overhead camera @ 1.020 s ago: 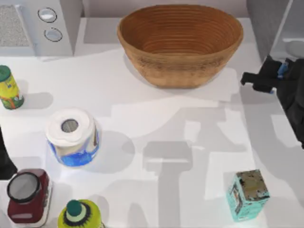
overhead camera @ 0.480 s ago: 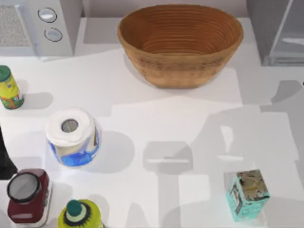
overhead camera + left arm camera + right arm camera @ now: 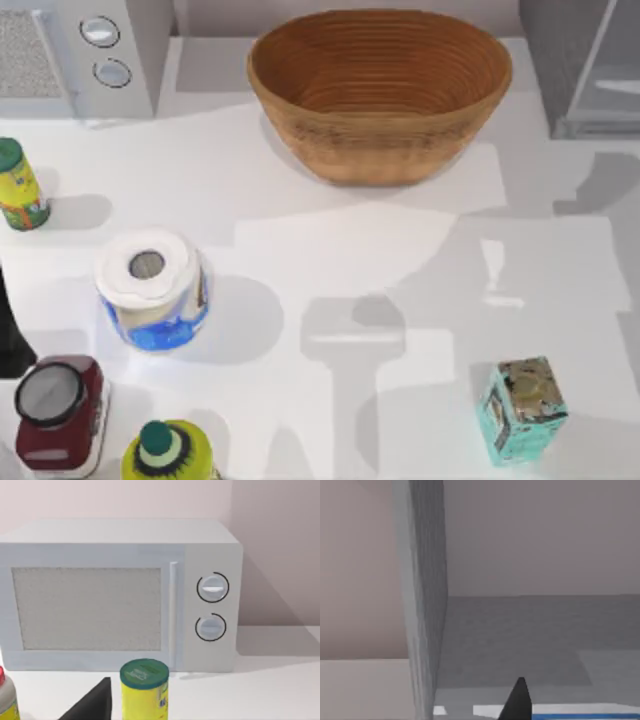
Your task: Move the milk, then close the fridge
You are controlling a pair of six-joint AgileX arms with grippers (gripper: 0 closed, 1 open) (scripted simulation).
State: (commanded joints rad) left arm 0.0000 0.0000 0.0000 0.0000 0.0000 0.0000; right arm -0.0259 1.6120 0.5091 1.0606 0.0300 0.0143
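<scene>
The right end effector has gone from over the tabltop beside the fridge (image 3: 585, 70); its grip can't be told.

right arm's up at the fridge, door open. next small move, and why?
Probably set the milk down inside the fridge before touching the door. In the right wrist view the right gripper sits by a blue-and-white strip, likely the milk, past the fridge's edge-on left wall; the door stands open. The left arm is parked at the table's left edge.
</scene>
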